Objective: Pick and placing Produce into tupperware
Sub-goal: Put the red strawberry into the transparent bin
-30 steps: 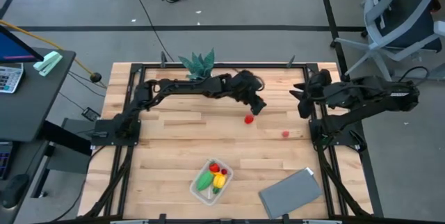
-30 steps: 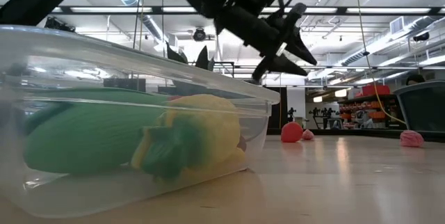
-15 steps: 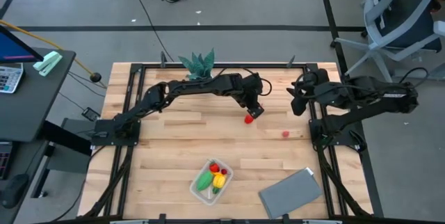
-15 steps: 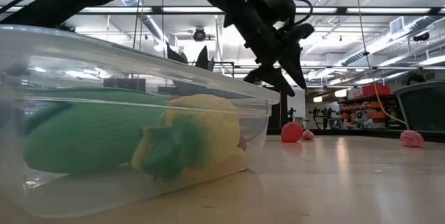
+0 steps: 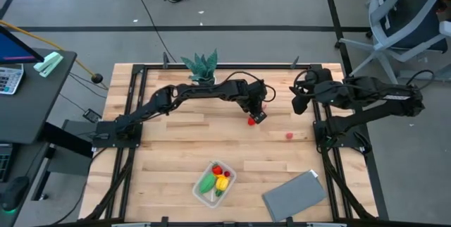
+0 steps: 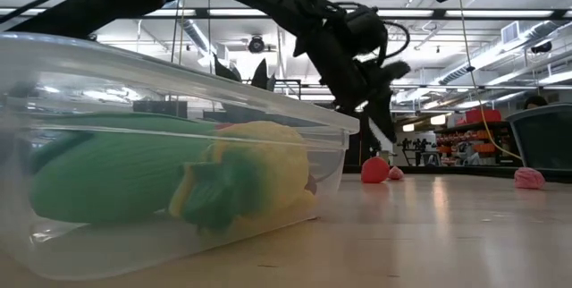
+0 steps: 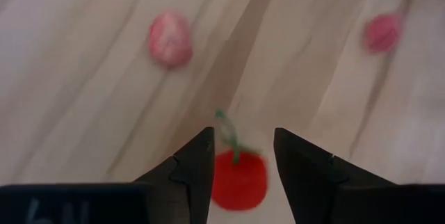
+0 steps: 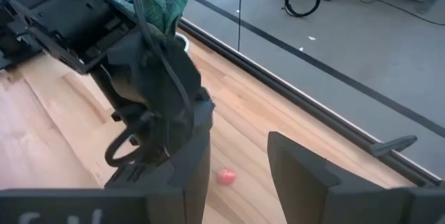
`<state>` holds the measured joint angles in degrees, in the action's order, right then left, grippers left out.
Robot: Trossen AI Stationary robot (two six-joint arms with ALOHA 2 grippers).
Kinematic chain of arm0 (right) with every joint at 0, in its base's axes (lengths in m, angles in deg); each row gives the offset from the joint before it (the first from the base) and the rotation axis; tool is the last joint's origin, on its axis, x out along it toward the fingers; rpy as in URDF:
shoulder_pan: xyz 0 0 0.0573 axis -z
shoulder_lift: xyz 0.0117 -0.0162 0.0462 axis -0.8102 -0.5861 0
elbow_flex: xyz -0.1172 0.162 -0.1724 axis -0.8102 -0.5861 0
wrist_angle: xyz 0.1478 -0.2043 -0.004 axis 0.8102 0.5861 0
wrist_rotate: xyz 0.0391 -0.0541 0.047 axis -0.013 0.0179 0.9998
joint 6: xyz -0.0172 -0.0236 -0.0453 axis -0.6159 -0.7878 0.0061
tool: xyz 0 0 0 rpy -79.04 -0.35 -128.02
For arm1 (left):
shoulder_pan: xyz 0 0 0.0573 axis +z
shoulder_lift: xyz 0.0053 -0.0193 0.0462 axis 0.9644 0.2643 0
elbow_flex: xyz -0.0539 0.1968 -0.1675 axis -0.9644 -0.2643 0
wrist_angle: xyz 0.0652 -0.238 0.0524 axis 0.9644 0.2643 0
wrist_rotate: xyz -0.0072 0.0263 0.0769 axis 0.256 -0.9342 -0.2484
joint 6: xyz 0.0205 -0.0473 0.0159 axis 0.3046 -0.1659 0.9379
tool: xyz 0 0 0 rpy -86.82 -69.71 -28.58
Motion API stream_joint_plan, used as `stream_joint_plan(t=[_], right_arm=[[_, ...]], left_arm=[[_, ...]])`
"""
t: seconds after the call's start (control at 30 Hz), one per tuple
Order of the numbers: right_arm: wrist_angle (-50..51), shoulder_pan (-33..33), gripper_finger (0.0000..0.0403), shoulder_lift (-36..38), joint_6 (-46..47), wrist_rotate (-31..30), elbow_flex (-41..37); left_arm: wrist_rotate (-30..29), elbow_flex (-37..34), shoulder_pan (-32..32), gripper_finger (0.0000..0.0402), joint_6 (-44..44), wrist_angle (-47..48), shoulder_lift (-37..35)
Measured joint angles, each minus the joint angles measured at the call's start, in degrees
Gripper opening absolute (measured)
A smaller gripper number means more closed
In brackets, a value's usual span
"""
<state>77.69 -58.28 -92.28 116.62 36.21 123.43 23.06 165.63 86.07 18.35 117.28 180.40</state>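
Note:
A red toy cherry [image 5: 251,121] with a green stem [image 7: 226,128] lies on the wooden table. My left gripper [image 5: 256,116] hangs just above it, pointing down. It is open, with one finger on each side of the cherry [image 7: 238,180], not touching it. A pink piece [image 5: 289,136] and another small pink piece [image 7: 170,40] lie nearby. The clear tupperware [image 5: 215,182] sits near the front edge, holding green, yellow and red produce [image 6: 134,176]. My right gripper [image 5: 296,105] hovers open over the table's right side.
A spiky green plant [image 5: 201,63] stands at the far edge behind the left arm. A flat grey sheet [image 5: 296,195] lies at the near right corner. Bare wood stretches between the cherry and the tupperware.
My left gripper has come down toward the red cherry and tipped to a steeper downward slant, so its open fingers now straddle the fruit. My right gripper has drifted slightly toward the table's left. No produce has moved.

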Motion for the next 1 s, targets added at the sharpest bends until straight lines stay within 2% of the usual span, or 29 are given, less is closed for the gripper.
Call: stream_joint_plan(t=[0.3, 0.63, 0.83, 1.0], right_arm=[[-0.03, 0.00, 0.0153, -0.92, 0.02, 0.02, 0.00], [-0.02, 0.00, 0.0153, -1.31, 0.04, 0.02, 0.00], [-0.03, 0.00, 0.0153, -1.30, 0.04, 0.02, 0.00], [-0.03, 0.00, 0.0153, -1.28, 0.04, 0.04, 0.00]], left_arm=[[-0.02, -0.03, -0.07, 0.0155, -0.02, -0.49, 1.59], [-0.99, -0.05, -0.07, 0.0133, 2.74, -1.36, 1.69], [-1.10, 0.00, -0.07, 0.0100, 5.40, -1.89, 2.13], [-1.10, -0.02, -0.02, 0.0047, 5.38, -2.30, 3.50]])
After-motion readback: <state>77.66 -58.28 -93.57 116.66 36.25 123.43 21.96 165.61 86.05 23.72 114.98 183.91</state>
